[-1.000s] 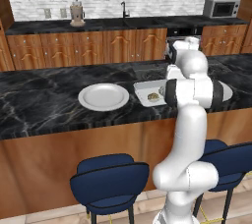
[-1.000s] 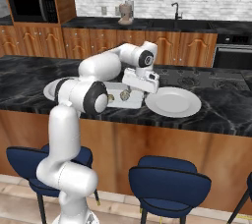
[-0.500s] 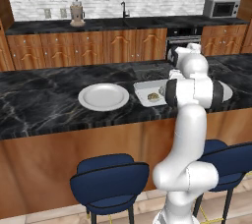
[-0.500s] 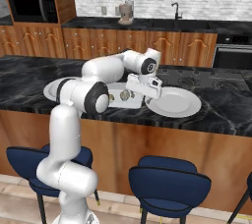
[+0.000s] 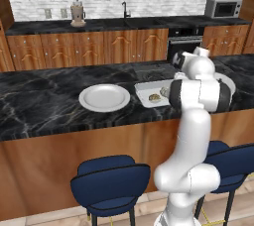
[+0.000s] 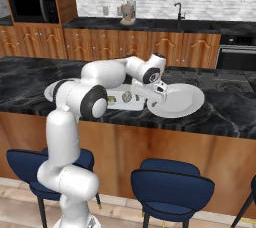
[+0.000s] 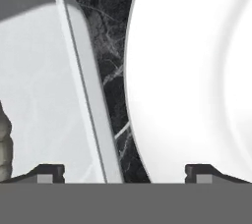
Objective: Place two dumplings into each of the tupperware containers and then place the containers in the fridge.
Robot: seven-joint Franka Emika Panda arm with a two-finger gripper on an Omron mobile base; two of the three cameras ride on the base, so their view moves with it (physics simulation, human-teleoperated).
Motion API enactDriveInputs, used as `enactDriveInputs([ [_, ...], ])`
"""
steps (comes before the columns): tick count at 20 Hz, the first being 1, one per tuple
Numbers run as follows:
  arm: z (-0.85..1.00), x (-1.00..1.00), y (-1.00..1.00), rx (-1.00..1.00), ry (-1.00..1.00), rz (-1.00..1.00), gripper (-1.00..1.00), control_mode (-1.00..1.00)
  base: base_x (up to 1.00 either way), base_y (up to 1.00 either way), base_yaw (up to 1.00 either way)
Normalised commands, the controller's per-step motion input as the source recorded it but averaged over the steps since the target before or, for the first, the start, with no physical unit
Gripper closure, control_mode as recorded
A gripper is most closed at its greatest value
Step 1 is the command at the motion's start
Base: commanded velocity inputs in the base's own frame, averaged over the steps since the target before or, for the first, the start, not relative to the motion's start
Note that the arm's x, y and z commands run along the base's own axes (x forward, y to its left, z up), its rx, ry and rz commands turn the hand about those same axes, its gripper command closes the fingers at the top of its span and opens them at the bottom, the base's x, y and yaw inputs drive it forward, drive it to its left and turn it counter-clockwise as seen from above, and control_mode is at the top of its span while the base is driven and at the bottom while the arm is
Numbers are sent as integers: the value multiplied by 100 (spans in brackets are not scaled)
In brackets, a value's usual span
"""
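In the left base view, a whitish tupperware container (image 5: 147,93) is sitting on the black marble counter (image 5: 44,106) just beside a round white plate (image 5: 104,97), with bare counter stretching away on the plate's far side. Two dumplings (image 5: 155,97) are lying inside the container, and the white arm (image 5: 198,91) is bending over its right end. In the right base view, the arm is reaching low across the counter, its gripper (image 6: 156,98) hanging over the narrow gap between the container (image 6: 120,103) and the plate (image 6: 180,100). In the hand view, the container's pale wall (image 7: 91,105) and the plate's rim (image 7: 132,95) are running side by side, apart, with a marble strip between. The fingertips (image 7: 49,173) are standing wide apart, holding nothing, and one dumpling (image 7: 4,144) is showing at the frame's edge.
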Motion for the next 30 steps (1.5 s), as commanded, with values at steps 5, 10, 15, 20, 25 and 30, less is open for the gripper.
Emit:
enactDriveInputs([
  [5, -22, -9, 18, -10, -25, 0, 100, -100, 0, 0, 0],
  [10, 0, -3, 21, -4, -2, 0, 100, -100, 0, 0, 0],
  [15, 63, -7, -2, 0, 3, 0, 100, -100, 0, 0, 0],
  [20, 100, -54, -2, 1, 1, 0, 100, -100, 0, 0, 0],
  [25, 71, -95, 8, 7, 0, -15, 100, -100, 0, 0, 0],
  [30, 24, -96, 62, 4, 0, -45, 100, -100, 0, 0, 0],
])
